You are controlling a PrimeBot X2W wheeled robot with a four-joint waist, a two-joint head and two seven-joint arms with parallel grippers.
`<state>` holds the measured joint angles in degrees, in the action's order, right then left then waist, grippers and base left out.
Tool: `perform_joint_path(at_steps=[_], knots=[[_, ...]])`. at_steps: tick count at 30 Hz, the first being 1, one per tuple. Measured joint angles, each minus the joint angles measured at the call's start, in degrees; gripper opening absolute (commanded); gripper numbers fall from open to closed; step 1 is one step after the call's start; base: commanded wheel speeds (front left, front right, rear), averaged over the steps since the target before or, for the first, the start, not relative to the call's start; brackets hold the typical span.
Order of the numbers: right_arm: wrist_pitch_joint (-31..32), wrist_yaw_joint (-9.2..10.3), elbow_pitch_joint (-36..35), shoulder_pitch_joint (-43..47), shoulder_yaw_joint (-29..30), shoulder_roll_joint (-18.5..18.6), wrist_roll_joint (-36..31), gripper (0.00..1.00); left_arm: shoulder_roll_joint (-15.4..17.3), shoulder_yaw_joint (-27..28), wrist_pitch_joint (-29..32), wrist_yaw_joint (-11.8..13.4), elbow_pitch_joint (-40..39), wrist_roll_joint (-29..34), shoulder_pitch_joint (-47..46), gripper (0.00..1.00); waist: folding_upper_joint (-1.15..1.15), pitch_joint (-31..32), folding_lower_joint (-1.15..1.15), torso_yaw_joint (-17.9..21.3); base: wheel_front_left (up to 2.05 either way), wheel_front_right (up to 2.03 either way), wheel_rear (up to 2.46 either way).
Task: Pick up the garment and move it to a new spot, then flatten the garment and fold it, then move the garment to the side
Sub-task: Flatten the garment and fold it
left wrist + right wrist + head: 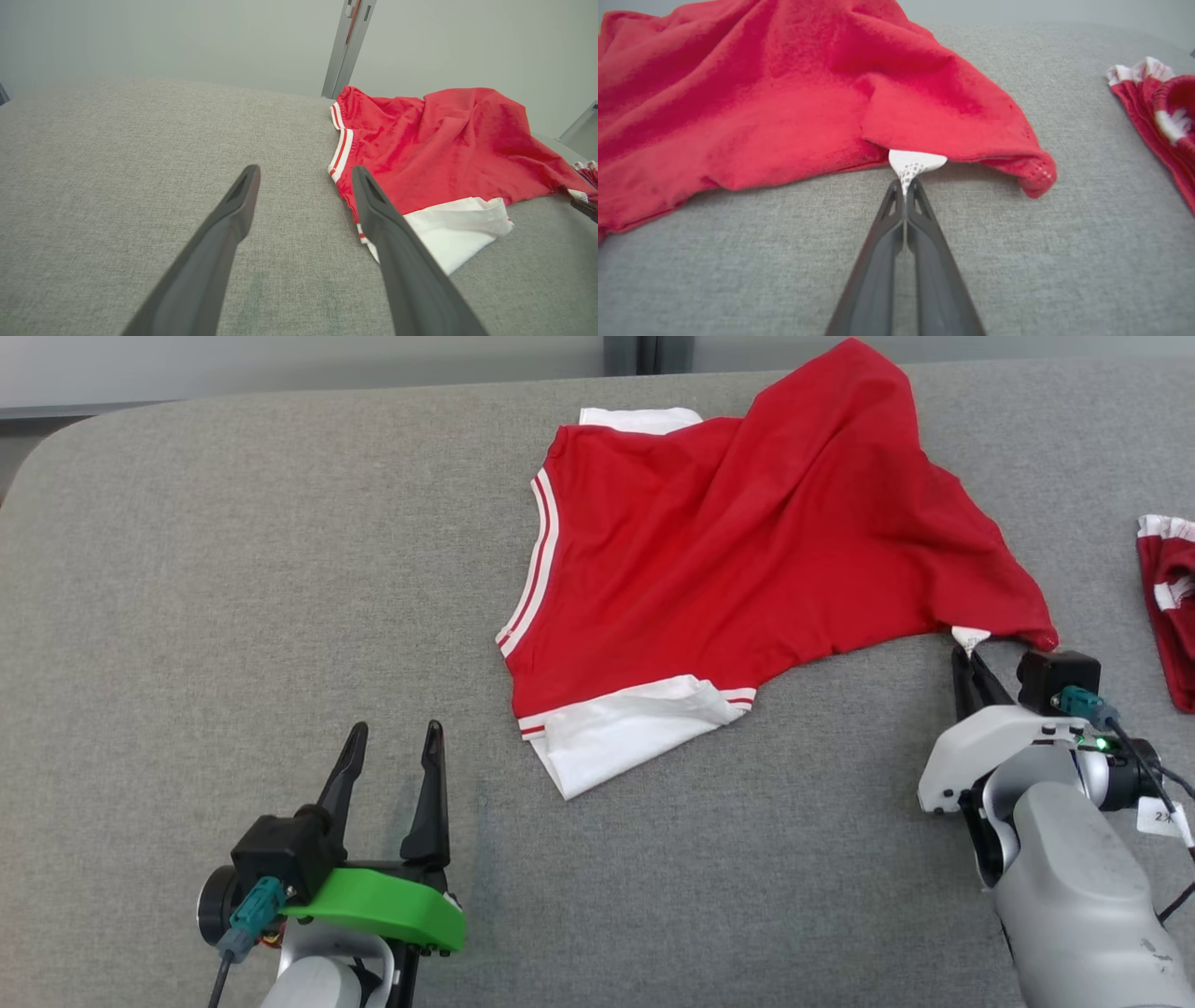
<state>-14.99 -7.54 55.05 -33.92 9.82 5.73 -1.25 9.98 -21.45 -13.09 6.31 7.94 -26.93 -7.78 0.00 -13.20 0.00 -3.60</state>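
Tools differ: right tool [905, 185] pinches garment's [709, 541] white label [918, 163] tight, left tool [395, 728] spread wide, empty.

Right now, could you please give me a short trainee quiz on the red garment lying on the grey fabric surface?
1. True or false: the left gripper is shut.
2. The right gripper pinches: A) a striped cuff; B) the small white patterned tab at the edge of the red white-trimmed garment; C) nothing.
3. What lies on the grey fabric surface to the robot's far right?
Key: 1 false; 2 B; 3 a second crumpled red-and-white garment.
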Motion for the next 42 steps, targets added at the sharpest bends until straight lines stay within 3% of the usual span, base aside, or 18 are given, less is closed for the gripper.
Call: perform_joint_path(at_steps=[16,18,19,20,32,42], knots=[[1.1,0.0,-8.8,10.0,-4.5,-0.6,5.7,0.01,0.3,-0.4,-0.1,0.2,0.1,-0.7,0.1,1.0,0.0,1.0,0.0,1.7,0.0,0.0,0.0],[1.2,0.0,-9.5,10.7,-4.7,-0.7,5.7,0.4,0.3,-0.6,-0.1,0.2,0.3,-0.7,0.1,1.0,0.0,1.3,0.0,1.9,0.0,0.0,0.0],[1.2,0.0,-10.1,11.1,-4.8,-0.8,6.0,0.97,0.2,-0.7,-0.1,0.1,0.5,-0.7,0.1,1.0,0.0,1.6,0.0,2.0,0.0,0.0,0.0],[1.2,0.0,-10.7,11.5,-4.9,-1.0,6.3,1.0,0.2,-0.8,-0.2,0.0,0.6,-0.7,0.1,1.0,0.0,1.8,0.0,2.0,0.0,0.0,0.0],[0.3,0.0,-23.6,16.8,-4.4,-2.1,6.5,1.0,-1.1,-0.9,-1.1,-0.8,3.0,-1.3,0.1,1.0,0.0,5.6,0.0,4.0,0.0,0.0,0.0],[3.8,0.01,-27.6,16.7,-17.7,-2.1,8.1,1.0,-2.1,-1.8,-1.6,-1.5,4.2,-1.1,-0.5,1.0,0.0,6.2,0.0,3.6,0.0,0.0,0.0]])
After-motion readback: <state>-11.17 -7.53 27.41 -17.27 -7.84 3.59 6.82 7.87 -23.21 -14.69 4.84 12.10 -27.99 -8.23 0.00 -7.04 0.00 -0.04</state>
